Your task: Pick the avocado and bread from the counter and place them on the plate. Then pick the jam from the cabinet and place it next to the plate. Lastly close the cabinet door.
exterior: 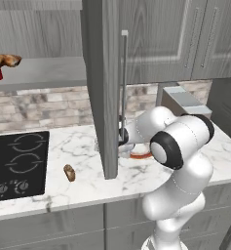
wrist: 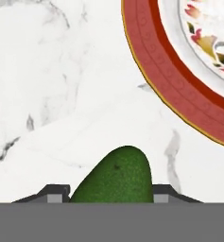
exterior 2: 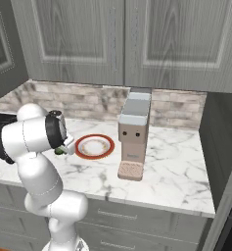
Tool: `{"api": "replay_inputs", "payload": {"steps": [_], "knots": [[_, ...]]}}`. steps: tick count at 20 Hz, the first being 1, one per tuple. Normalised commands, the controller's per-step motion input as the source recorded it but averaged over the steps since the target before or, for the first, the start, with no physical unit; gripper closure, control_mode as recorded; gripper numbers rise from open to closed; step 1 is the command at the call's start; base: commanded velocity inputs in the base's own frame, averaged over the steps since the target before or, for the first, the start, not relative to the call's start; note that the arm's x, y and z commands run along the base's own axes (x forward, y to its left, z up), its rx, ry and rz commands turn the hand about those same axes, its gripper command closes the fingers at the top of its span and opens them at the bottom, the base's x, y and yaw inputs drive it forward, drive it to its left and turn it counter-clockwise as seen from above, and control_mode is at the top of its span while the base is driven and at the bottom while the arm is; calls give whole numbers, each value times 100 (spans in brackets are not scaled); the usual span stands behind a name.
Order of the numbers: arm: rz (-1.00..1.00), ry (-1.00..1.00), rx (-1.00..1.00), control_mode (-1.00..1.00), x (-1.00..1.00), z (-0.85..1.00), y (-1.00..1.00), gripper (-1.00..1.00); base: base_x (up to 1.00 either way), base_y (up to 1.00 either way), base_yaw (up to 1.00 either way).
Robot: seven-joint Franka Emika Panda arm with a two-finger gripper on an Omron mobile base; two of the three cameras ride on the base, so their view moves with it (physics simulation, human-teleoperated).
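Between the two dark tips of the gripper (wrist: 111, 194) sits the avocado (wrist: 114, 176), and the gripper is closed tight on it. Its long way runs straight out from the gripper, with the narrow end pointing ahead over the white counter (wrist: 61, 94). Just beside it lies the plate (wrist: 179, 90). Far off to the side, the bread (exterior: 69, 172) lies on the counter near the cooktop (exterior: 17, 163).

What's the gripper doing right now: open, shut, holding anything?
Gripper: shut on the avocado, which sits between its fingertips beside the plate.
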Motion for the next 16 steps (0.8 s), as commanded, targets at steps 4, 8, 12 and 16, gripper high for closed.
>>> {"api": "replay_inputs", "payload": {"steps": [4, 8, 12, 16], "knots": [[-4, -11, 0, -100, -3, 59, -1, 100, 0, 0, 0], [-5, -10, -1, -100, -3, 60, -7, 100, 0, 0, 0], [-10, -1, 0, -100, 7, 54, -22, 100, 0, 0, 0], [-11, 0, 0, -100, 19, 41, -39, 100, 0, 0, 0]]}}
